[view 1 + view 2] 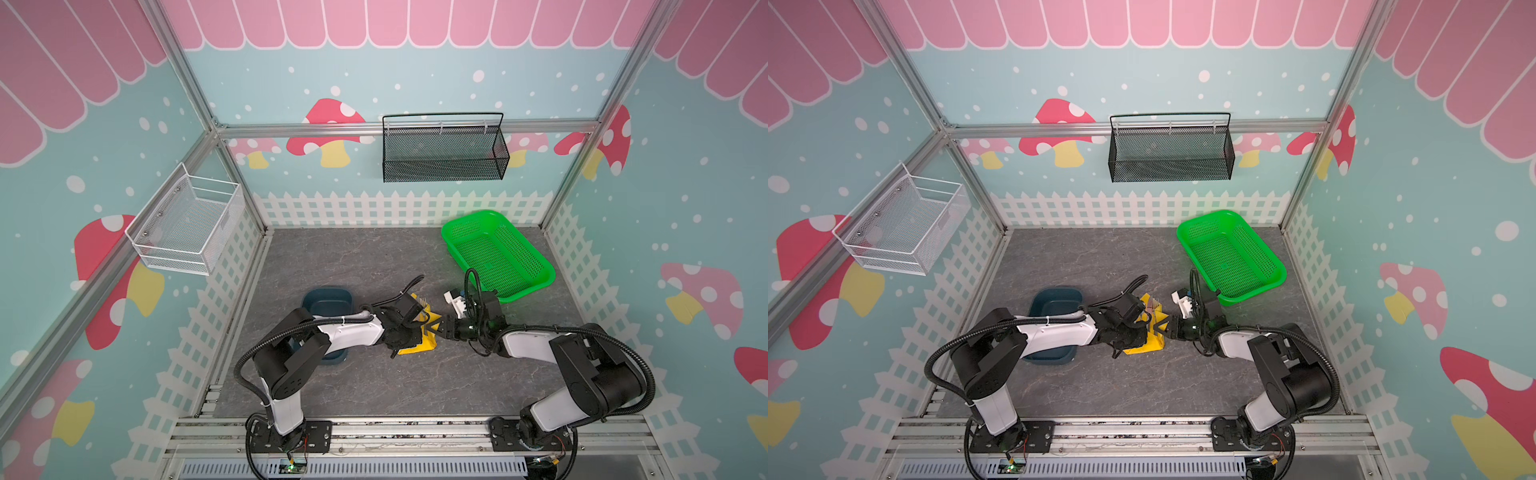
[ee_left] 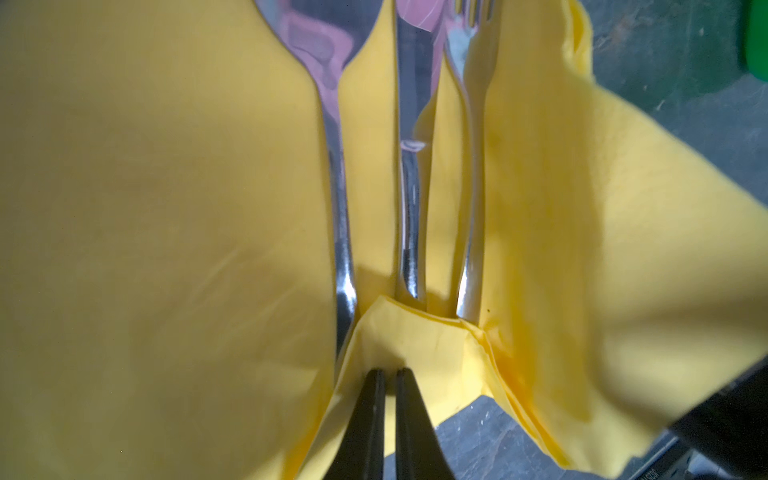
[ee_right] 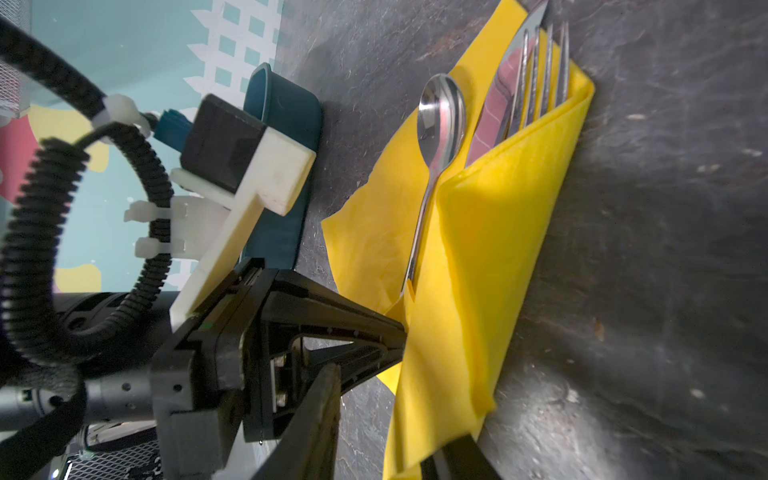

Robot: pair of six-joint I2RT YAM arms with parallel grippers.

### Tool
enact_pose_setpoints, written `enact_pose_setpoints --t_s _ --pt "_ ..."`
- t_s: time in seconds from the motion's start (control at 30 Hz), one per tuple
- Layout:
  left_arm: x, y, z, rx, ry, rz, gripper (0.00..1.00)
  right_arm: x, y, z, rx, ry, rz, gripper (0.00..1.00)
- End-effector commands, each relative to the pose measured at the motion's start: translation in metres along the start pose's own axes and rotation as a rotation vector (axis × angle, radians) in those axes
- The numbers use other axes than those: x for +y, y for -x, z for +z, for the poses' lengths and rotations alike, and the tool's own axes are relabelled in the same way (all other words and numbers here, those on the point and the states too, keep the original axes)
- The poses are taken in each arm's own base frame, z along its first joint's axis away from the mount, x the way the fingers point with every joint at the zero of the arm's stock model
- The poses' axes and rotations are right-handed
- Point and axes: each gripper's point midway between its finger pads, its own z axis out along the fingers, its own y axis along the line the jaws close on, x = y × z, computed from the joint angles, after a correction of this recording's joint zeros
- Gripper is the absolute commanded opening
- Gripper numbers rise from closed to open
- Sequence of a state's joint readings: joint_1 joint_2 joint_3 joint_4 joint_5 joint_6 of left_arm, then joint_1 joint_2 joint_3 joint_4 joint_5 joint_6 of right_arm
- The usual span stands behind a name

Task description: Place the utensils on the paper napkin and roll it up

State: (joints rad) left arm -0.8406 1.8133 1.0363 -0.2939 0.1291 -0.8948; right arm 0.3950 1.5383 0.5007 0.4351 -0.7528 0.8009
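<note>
Left end effector [image 2: 384, 376] pinches shut on a folded flap of the yellow paper napkin [image 3: 490, 249]; right end effector [image 1: 433, 327] stands spread astride its corner. Slim silver metal spoon [image 3: 440, 108], knife [image 3: 490, 120] and fork [image 3: 544, 62] lie inside, mid grey surface [image 1: 374, 266].

In the right wrist view the folded napkin [image 3: 490, 257] hides the knife [image 3: 496, 116] and fork [image 3: 544, 70] handles; in both top views the left arm [image 1: 353, 332] covers part of the blue tray [image 1: 328, 291]
</note>
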Motion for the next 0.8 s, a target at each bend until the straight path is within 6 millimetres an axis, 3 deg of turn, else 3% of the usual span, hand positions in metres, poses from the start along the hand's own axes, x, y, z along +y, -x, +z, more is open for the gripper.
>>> enact_pose_setpoints --t_s 0.0,0.2,0.47,0.63,0.77 --pt "-0.002 0.005 -0.004 -0.02 -0.022 -0.028 0.11 0.001 0.0 0.005 0.012 0.0 -0.003 0.37" --pt "0.0 0.006 -0.006 -0.032 -0.023 -0.039 0.11 0.004 -0.008 0.01 0.045 0.015 -0.009 0.39" --pt "-0.002 0.016 -0.021 -0.08 -0.064 -0.075 0.14 0.009 -0.017 0.01 0.08 0.023 -0.07 0.5" --pt "-0.001 0.024 -0.028 -0.098 -0.123 -0.142 0.23 0.017 -0.023 0.013 0.118 0.061 -0.126 0.55" --pt "-0.003 0.032 -0.03 -0.111 -0.216 -0.219 0.32 0.011 -0.026 0.014 0.13 0.028 -0.155 0.58"
